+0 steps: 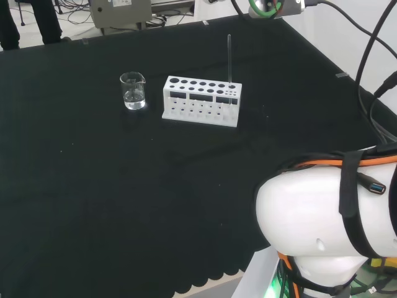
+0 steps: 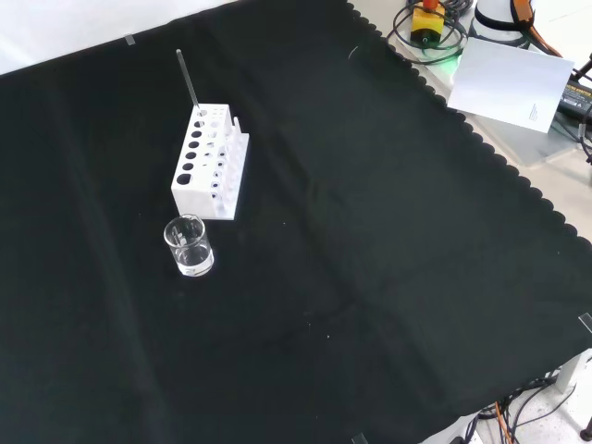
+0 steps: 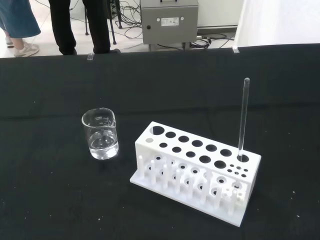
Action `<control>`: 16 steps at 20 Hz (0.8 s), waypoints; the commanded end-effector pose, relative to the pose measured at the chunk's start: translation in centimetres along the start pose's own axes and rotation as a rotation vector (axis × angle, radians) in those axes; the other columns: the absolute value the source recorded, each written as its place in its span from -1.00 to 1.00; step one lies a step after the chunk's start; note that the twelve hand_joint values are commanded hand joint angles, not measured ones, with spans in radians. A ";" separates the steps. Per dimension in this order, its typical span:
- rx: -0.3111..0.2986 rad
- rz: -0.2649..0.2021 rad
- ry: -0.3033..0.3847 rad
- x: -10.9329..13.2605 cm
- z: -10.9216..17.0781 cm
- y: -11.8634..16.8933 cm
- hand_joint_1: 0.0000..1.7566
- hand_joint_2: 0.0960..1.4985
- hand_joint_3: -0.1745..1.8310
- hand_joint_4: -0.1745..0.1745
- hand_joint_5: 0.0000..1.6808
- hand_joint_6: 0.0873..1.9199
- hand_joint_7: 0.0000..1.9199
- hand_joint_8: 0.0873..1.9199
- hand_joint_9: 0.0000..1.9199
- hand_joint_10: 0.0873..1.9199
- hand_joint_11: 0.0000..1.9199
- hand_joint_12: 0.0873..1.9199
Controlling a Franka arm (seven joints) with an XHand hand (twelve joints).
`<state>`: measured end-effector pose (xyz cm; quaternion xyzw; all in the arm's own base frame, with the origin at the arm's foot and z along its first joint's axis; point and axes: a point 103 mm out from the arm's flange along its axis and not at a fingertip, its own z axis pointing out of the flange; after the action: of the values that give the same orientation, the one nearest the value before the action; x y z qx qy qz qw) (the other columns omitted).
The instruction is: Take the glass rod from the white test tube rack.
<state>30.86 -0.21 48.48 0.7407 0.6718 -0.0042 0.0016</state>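
- Covering the whole bench: black cloth [image 2: 388, 277], bare apart from three things near one end.
- Looming at the head view's right: white arm link [image 1: 316, 230], well apart from the ware, so reach not yet begun by the look of it.
- Standing upright on the cloth: white rack [image 1: 201, 100], a long block with a row of large holes, a second row beside it, and a cluster of small holes at one end.
- Sitting just beside the rack's other end, apart from it: clear beaker [image 3: 100, 134] with a little clear liquid at the bottom.
- Rising from the end of the rack with the small holes: rod [image 3: 242, 120], thin, straight, clear, near upright, much taller than the rack, top end free.
- Lying straight ahead of the wrist camera, across open cloth: rack and rod, with the beaker off to one side and out of the likely path.
- Judging progress: nothing done so far; rod untouched in its hole. Left to do: approach, pinch of the rod above the rack, straight lift clear of the hole.
- Reporting the hand: cannot tell whether open or closed, or whether anything is held.
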 end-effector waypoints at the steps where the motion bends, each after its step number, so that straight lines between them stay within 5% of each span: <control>1: 0.012 0.009 0.003 -0.1 0.0 0.3 -0.32 0.14 -0.38 -0.74 -0.95 -1.00 -1.00 -0.72 -1.00 -0.44 -1.00 -0.17; 16: 0.004 0.017 0.032 -2.4 0.1 7.0 -0.32 0.16 -0.41 -0.75 -0.91 -1.00 -1.00 -0.54 -0.99 -0.22 -1.00 0.05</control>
<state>35.81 -2.33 48.56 0.7465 0.6653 0.0050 -0.0056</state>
